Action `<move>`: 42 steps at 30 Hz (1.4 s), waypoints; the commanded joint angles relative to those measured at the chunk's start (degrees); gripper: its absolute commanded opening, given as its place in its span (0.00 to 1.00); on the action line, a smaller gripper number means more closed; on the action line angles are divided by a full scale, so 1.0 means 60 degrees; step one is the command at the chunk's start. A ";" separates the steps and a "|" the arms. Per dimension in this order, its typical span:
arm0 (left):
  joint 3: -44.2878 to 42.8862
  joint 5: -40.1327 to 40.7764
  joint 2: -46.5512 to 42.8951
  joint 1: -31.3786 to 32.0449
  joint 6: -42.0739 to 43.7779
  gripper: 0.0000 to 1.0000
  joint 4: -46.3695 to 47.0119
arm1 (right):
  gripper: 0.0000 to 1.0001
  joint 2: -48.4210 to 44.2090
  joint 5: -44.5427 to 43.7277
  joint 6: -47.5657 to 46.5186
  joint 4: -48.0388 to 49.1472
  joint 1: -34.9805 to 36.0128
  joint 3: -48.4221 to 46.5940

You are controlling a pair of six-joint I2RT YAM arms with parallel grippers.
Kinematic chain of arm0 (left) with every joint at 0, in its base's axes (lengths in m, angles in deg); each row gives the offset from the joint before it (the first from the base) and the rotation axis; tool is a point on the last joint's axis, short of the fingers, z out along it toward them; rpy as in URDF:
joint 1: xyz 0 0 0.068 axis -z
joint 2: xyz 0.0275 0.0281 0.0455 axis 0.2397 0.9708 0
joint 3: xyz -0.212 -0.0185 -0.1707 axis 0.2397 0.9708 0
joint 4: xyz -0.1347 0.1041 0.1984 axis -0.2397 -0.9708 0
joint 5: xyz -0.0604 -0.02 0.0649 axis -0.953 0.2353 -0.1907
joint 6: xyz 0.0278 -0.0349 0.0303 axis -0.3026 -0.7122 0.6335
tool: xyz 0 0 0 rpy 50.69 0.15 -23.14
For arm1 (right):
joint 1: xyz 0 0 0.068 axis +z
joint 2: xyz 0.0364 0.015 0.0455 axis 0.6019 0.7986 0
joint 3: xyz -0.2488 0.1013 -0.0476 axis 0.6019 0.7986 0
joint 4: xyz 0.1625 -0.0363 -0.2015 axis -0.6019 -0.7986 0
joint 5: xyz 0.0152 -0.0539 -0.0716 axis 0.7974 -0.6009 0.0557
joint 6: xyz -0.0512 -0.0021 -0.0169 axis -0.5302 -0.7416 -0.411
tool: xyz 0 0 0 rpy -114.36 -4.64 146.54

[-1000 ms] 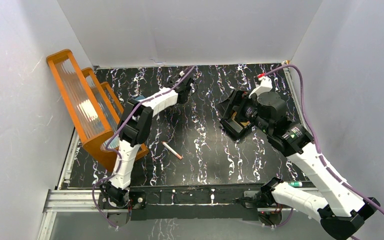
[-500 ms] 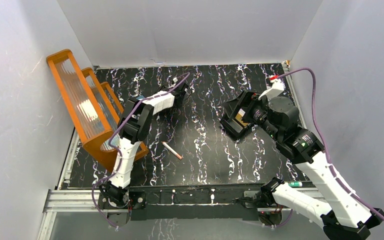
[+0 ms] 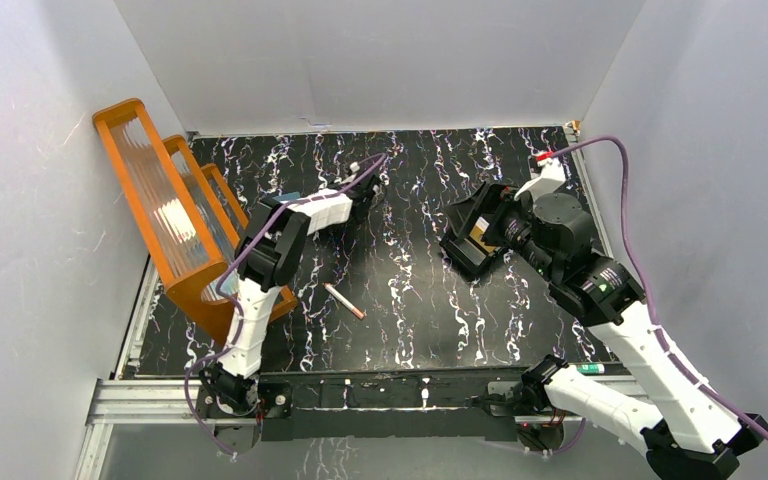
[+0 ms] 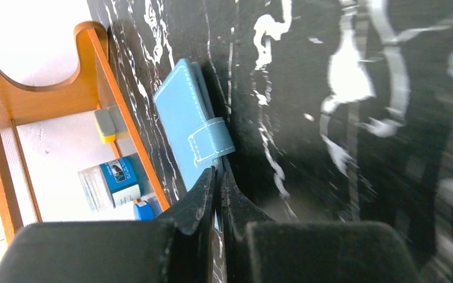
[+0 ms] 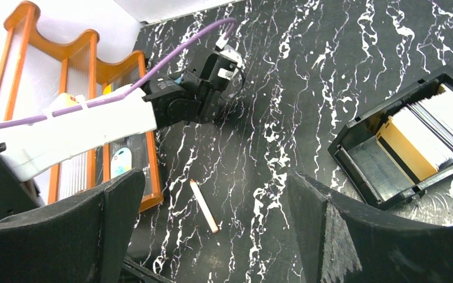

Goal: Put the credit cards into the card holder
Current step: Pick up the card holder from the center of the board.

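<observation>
Moved: left gripper point(image 4: 218, 172) drawn back onto card holder point(image 4: 183, 112) edge.
Its fingers point(image 4: 197, 194): pressed together.
Right gripper point(image 5: 215, 177): spread wide, well apart from card holder.
Credit cards point(image 5: 424, 138): in black tray point(image 5: 383, 177).

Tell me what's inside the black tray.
The tray holds a row of cards on edge: an orange-gold card in front, white cards behind. The compartment beside them looks bare. Overlap hides the rear cards' faces and count.

"Where are the credit cards point(image 5: 430, 127)?"

"Standing on edge in the tray point(image 5: 377, 172)."

"And left of the tray?"

"The stick point(image 3: 344, 300) lies on the table point(image 3: 410, 270), left of the tray and nearer the arm bases. Farther left and farther back lies the card holder point(image 4: 189, 127), just beside the rack point(image 3: 175, 230), which stands farthest left."
</observation>
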 commanded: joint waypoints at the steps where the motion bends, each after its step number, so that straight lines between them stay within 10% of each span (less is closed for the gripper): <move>1: 0.0003 -0.0553 -0.1453 0.1124 -0.0569 0.00 -0.0176 | 0.99 -0.0050 -0.0238 0.0172 0.0278 -0.0009 0.0294; 13: -0.0164 -0.5163 -0.4235 0.3099 -0.3458 0.00 -0.1668 | 0.98 0.0269 -0.0148 0.0453 0.0145 -0.0011 0.0570; 22: 0.2300 -0.9141 -0.6119 0.3100 -0.6132 0.00 0.0433 | 0.94 0.0656 0.0168 0.2027 0.0103 -0.0013 0.1385; 42: 0.6276 -1.0990 -0.7649 0.3101 -0.7049 0.00 0.4653 | 0.51 0.3379 0.0678 0.6276 0.0472 -0.0009 0.2379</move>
